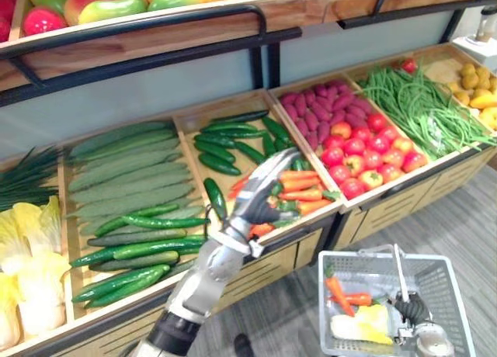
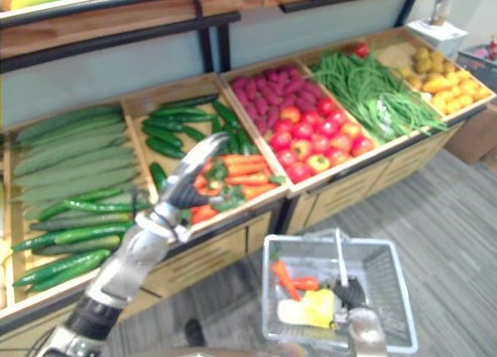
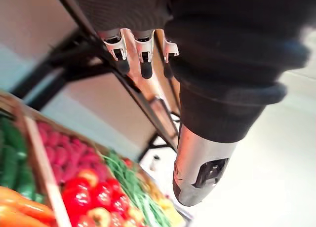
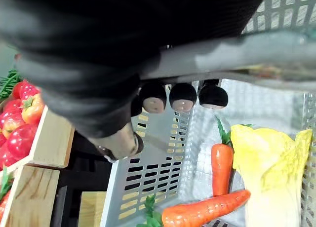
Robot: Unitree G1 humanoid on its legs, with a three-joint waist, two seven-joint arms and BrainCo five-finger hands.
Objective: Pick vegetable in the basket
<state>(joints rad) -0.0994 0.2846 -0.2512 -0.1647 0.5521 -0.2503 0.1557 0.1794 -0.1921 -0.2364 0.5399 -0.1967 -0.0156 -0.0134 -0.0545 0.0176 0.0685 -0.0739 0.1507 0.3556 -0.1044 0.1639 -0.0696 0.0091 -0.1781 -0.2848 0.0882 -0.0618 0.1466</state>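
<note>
Nearest, the right hand point(image 1: 411, 309) was curled round the handle point(image 1: 398, 268) of the grey basket point(image 1: 373, 255), which held two carrots point(image 1: 335, 291) and a yellow cabbage point(image 1: 365, 324). Farther on, the left hand point(image 1: 260, 198) hovered, fingers straight and empty, over the shelf carrots point(image 1: 299, 188), beside dark cucumbers point(image 1: 225, 147). Tomatoes point(image 1: 361, 155) lay beyond.

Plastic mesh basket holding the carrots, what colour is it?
The mesh basket: light grey, best in left eye view.
</note>
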